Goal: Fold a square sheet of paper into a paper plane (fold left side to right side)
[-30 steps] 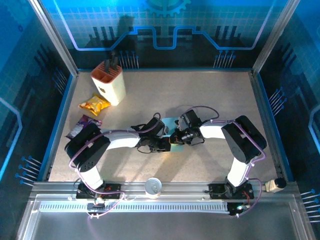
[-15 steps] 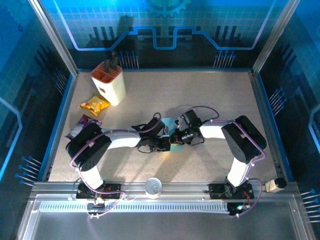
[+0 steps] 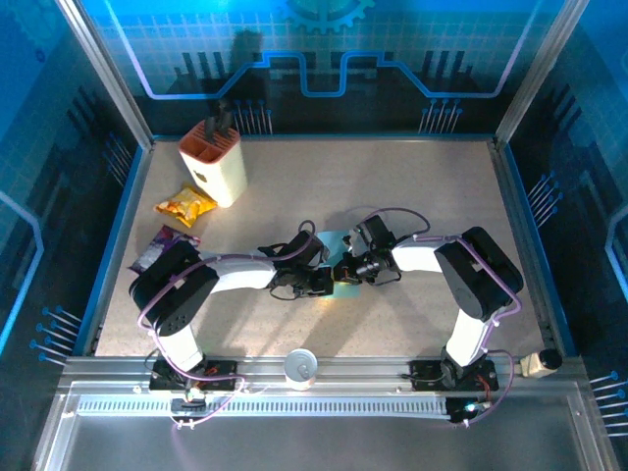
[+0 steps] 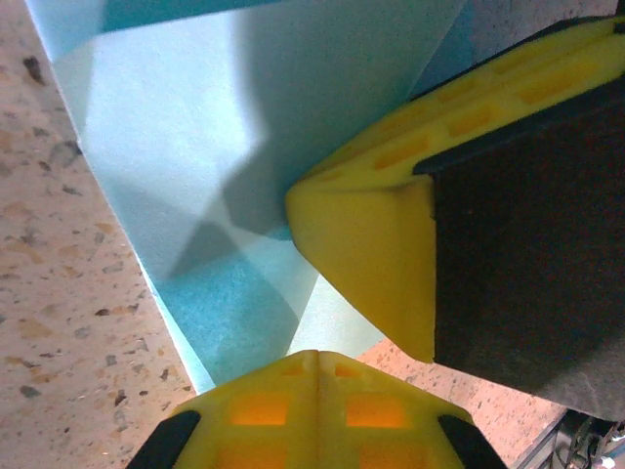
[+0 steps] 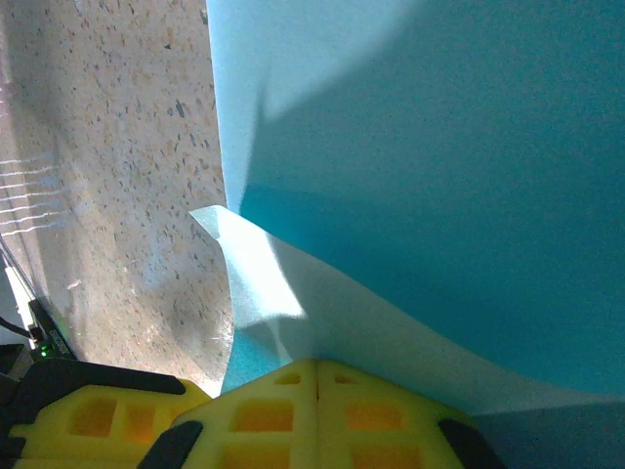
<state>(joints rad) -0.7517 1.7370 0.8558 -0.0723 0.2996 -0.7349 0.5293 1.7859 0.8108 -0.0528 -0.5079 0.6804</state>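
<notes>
Left wrist view puts the left gripper [image 4: 317, 360] at the bottom edge, its two yellow fingers pressed together with no gap, tips resting at the near edge of the square sheet of thin light-blue paper [image 4: 186, 137]. Whether a layer is caught between them I cannot tell. Just beside it the right gripper [image 4: 363, 239] comes in as a yellow wedge, also closed, its tip down on the sheet. This looks like a hold-down, pinning the paper so it cannot slide on the speckled stone-pattern tabletop [image 4: 54, 293]. From the right wrist, those fingers meet along a tight seam, and a pale flap of the sheet rises off the table and runs up to their tips, its corner curled free. It may be nipped there, though the contact itself is hidden. Faint diagonal creases cross the paper, so some folds are likely made, and the lifted flap suggests a side-over fold is in hand — not yet flattened. Seen from above, both arms reach inward and their wrists meet over the sheet near the table's middle, covering most of it. Well apart at the far left sit the cream knife block [image 3: 214, 162], the crinkled yellow snack packet [image 3: 184, 205] and the purple snack packet [image 3: 162, 245] — outside the working area.
</notes>
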